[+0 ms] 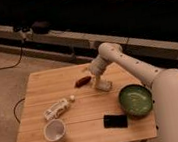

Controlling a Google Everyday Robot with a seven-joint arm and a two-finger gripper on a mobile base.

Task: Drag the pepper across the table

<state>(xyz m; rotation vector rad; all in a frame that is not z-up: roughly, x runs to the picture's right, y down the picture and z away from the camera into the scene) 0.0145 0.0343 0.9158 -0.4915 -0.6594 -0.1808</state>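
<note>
Near edge of tabletop [44, 87]: white cup [55, 130] at 7 o'clock, flat black slab [115, 120] at 5. Green bowl [135, 99] at 4, white bottle [56, 109] lying at 8.

Pepper [82, 80] lies at 12 o'clock, short of the far edge. Gripper [103, 85] low, just beside it on its 3 o'clock side. Fingers spread, nothing between them.

Risks: tapered pepper may roll or slip from under the fingers mid-drag; a pull toward 8 could knock the bottle.

No legible writing or labels.
</note>
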